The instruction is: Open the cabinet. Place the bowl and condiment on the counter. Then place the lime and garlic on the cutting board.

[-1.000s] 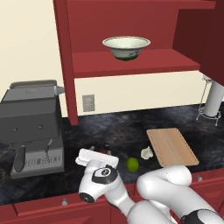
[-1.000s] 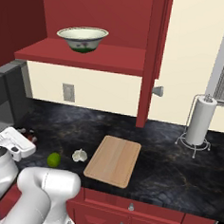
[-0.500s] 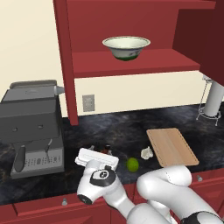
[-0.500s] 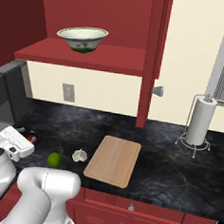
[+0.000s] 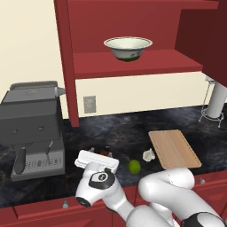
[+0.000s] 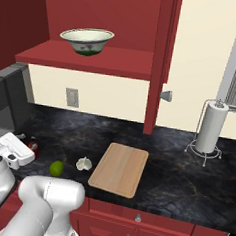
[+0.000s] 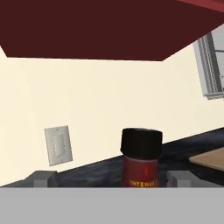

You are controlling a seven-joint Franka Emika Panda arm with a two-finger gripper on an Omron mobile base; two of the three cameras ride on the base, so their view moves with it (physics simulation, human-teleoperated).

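Observation:
The cabinet [image 5: 133,26] stands open, and the cream bowl [image 5: 127,46] [image 6: 87,40] rests on its lower shelf. The condiment [image 7: 140,157], a black-capped bottle with a red label, stands upright on the dark counter [image 5: 124,128]. My gripper [image 7: 111,179] is open, with one fingertip [image 7: 41,177] well clear on each side of the bottle. From the base, the white hand [image 5: 96,160] [image 6: 14,149] hides most of the bottle [image 5: 105,152] [image 6: 32,144]. Lime [image 5: 134,166] [image 6: 56,168] and garlic [image 5: 148,155] [image 6: 84,163] lie just left of the cutting board [image 5: 174,148] [image 6: 120,169].
A grey coffee machine [image 5: 33,128] stands close to the left of the hand. A paper towel holder [image 5: 216,99] [image 6: 210,128] is at the far right. A wall outlet [image 5: 89,104] [image 7: 58,145] sits behind the bottle. The open cabinet door [image 6: 162,58] hangs over the board.
The hand has eased slightly back toward the counter's front edge. The bowl, lime and garlic have stayed where they were.

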